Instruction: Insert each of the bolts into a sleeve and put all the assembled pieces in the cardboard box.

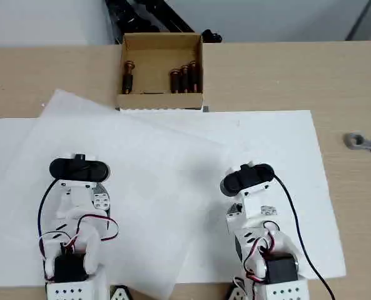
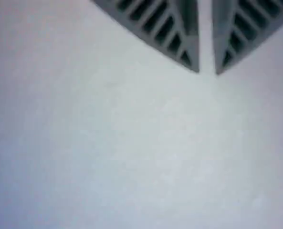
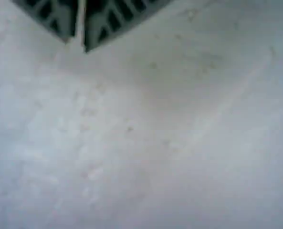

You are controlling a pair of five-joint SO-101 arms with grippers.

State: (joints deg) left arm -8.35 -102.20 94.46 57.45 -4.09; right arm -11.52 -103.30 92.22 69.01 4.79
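- The cardboard box [image 1: 160, 100] sits at 12 o'clock on the tabletop [image 1: 266, 75], just beyond the far edge of the white paper sheets [image 1: 172, 156].
- Inside the box, one assembled piece [image 1: 128, 76] lies along the wall on the 9 o'clock side. A cluster of three assembled pieces [image 1: 185, 79] lies side by side toward the 3 o'clock side. All are copper-brown.
- The left arm [image 1: 77, 194] is at 7 o'clock, folded low over the paper.
- The left gripper [image 2: 207, 71] has its ribbed fingers [image 2: 174, 33] drawn close, with only a thin slit between them. It holds nothing and hangs just above the paper.
- The right arm [image 1: 253, 206] is at 5 o'clock, also over the paper and well apart from the box.
- The right gripper [image 3: 76, 43] likewise shows a narrow slit between its fingers [image 3: 112, 19] and holds nothing.
- A metal tool [image 1: 360, 142] lies on the bare tabletop at 3 o'clock, off the paper.
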